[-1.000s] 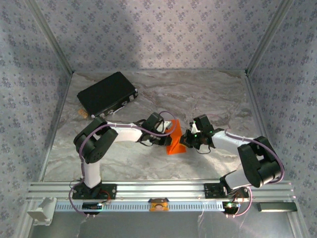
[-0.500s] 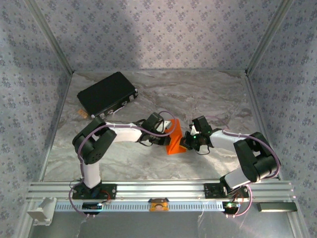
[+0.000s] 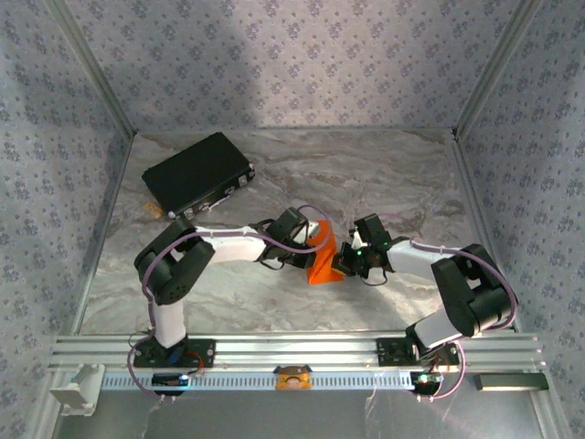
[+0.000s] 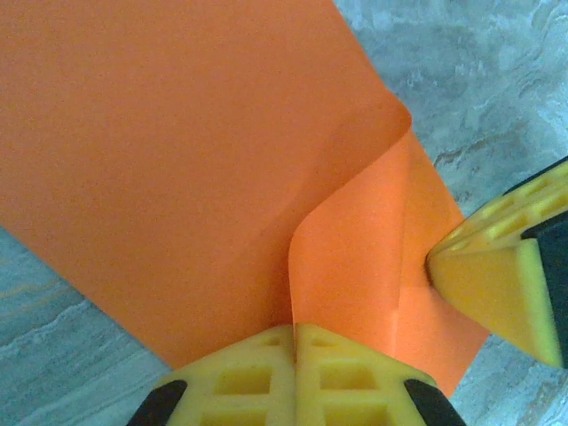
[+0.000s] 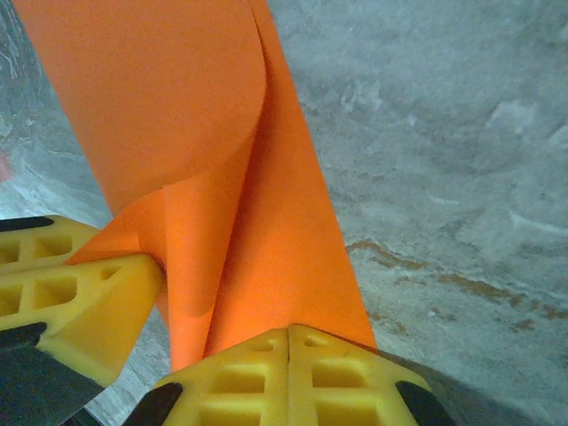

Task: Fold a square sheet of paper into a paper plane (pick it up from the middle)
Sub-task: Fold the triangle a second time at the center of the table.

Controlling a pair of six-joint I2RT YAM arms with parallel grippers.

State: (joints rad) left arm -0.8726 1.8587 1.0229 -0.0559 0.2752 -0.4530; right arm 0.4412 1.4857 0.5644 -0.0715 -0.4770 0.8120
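Closest to the arm bases, the right gripper [image 3: 345, 262] sits at the right side of the square sheet of paper [image 3: 323, 267]. The left gripper [image 3: 316, 240] sits at the sheet's far-left side. The sheet lies on the desk [image 3: 393, 183] between them, partly curled up, and from above both gripper heads cover part of it, so its full outline cannot be made out.

In the left wrist view the left gripper's yellow jaws are pressed flat together on a curled flap of the sheet. The sheet runs off the top and left of the frame, and the right gripper's tip, itself cut off, touches the sheet from the right. In the right wrist view the right gripper's jaws are likewise clamped on the sheet's lower edge. A rolled-over fold hides the layers beneath.

Well beyond the sheet, to its far left, lies a black case [image 3: 196, 172]. A small tan thing at the case's near corner is too small to identify.
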